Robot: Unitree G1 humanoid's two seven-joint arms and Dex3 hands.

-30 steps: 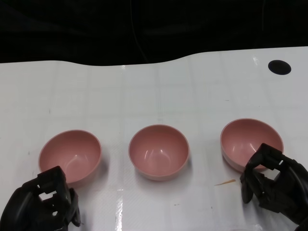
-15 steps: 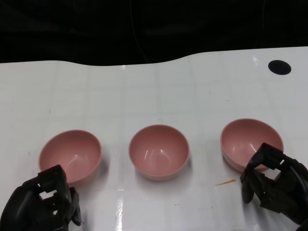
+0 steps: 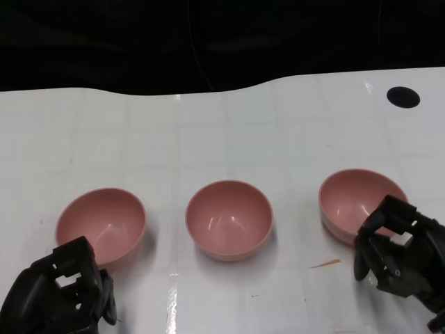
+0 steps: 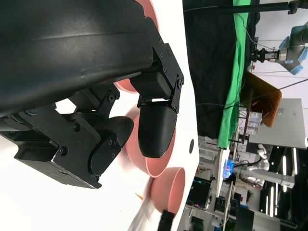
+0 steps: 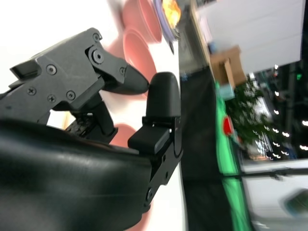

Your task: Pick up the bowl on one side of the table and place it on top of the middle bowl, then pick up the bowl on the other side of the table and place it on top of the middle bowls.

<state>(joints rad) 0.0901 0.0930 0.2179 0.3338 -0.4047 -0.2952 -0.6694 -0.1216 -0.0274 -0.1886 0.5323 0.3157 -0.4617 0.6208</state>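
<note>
My right robot hand (image 3: 402, 256) hovered empty, fingers together, at the right bowl (image 3: 358, 202); my left robot hand (image 3: 59, 292) likewise by the left bowl (image 3: 101, 224).

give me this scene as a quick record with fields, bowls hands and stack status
bowls: three pink, in a row on the white table
left bowl: upright, alone
middle bowl: upright, nothing on it
right bowl: upright, alone
left hand: near left bowl, holds nothing
right hand: at right bowl's near rim, grip unclear
stacking: not yet begun
</note>
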